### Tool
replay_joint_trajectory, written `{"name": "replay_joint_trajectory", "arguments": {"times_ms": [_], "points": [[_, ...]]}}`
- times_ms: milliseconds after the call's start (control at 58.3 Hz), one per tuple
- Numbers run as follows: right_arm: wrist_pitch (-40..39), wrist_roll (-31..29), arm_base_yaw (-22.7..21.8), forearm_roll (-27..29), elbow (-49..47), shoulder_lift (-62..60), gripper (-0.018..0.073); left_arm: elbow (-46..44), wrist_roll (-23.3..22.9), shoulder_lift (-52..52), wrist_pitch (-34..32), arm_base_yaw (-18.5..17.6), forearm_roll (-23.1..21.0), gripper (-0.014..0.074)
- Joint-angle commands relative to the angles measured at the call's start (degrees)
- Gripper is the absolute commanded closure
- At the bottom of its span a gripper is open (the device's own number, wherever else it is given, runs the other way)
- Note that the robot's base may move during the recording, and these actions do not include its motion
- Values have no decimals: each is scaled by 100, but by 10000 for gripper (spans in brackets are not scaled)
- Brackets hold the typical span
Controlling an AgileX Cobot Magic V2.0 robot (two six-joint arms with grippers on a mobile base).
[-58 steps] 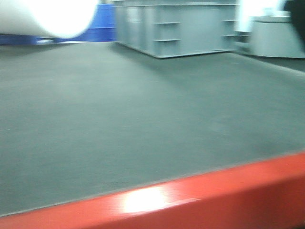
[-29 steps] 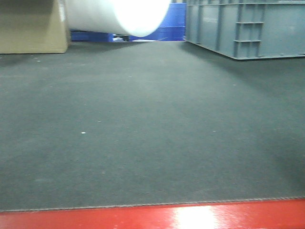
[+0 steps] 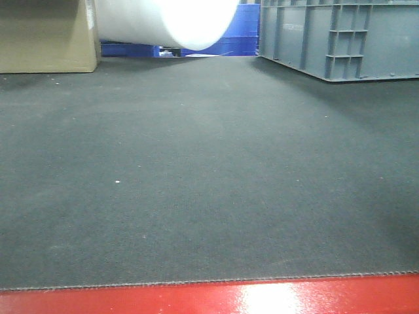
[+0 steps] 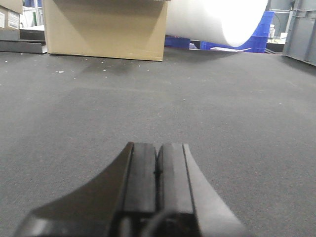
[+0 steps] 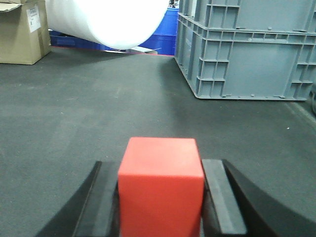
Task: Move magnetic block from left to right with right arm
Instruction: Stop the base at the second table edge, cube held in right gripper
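Observation:
In the right wrist view, the magnetic block (image 5: 161, 187) is a plain bright-red cube held between the two black fingers of my right gripper (image 5: 160, 165). The pads press on its left and right faces, and it sits high over the dark mat (image 5: 74, 113). My left gripper (image 4: 157, 148) appears in the left wrist view with its two black pads pressed together and nothing between them, also well above the mat. Neither gripper nor the block shows in the front view.
A grey plastic crate (image 5: 247, 49) stands ahead to the right and also shows in the front view (image 3: 347, 39). A cardboard box (image 4: 103, 29) stands ahead on the left, with a big white roll (image 3: 170, 19) and blue bins (image 3: 239, 33) behind. A glossy red strip (image 3: 209, 297) borders the mat's near edge.
The front view has swung from a tilted, blurred look with the crate in the middle to a level one with the crate at the right. It has been nearly still for the last half second.

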Motion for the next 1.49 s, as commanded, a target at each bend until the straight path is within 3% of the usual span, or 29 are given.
{"name": "replay_joint_trajectory", "arguments": {"times_ms": [0, 1081, 1235, 1476], "points": [[-523, -32, -14, 7, -174, 87, 306, 40, -6, -31, -448, -1, -30, 713], [-619, -32, -14, 7, -180, 100, 306, 40, -6, -31, -448, -1, -30, 713], [195, -32, -14, 7, -522, 382, 306, 40, -6, -31, -448, -1, -30, 713], [1423, -32, -14, 13, -1513, 1781, 306, 40, -6, -31, -448, -1, -30, 713]]}}
